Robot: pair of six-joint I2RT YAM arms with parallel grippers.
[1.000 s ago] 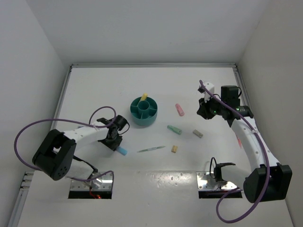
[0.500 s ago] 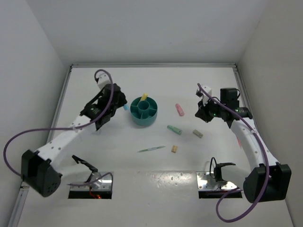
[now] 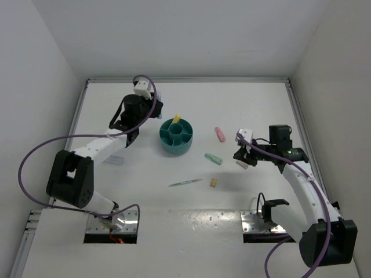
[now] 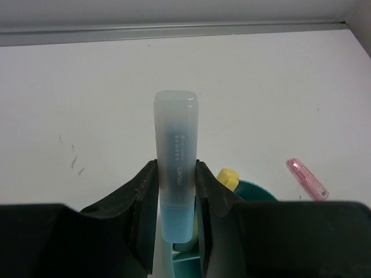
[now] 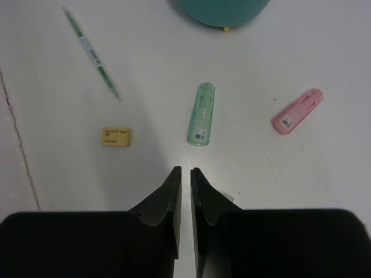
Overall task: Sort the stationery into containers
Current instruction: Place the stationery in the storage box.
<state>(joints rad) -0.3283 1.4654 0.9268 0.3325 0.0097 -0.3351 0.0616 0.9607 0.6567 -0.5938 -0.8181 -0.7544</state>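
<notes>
The teal organiser (image 3: 177,138) stands mid-table with a yellow stick (image 3: 177,119) upright in a back compartment. My left gripper (image 3: 153,110) is shut on the blue-capped tube (image 4: 177,145), raised just left of and behind the organiser (image 4: 258,191). The pink stick (image 3: 219,134), the mint stick (image 3: 214,158), the thin green pen (image 3: 185,182) and the tan block (image 3: 213,182) lie on the table. My right gripper (image 3: 243,155) is shut and empty, over the beige stick (image 3: 242,164). In the right wrist view its tips (image 5: 184,172) point toward the mint stick (image 5: 202,113).
White walls close in the table at the back and both sides. Two metal base plates (image 3: 264,222) sit at the near edge. The right wrist view shows the pen (image 5: 91,53), tan block (image 5: 116,136), pink stick (image 5: 297,112) and organiser wall (image 5: 223,11).
My left gripper lifted the blue-capped tube from the near-left table and carried it back, beside the organiser. My right gripper moved nearer and lower, over the beige stick.
</notes>
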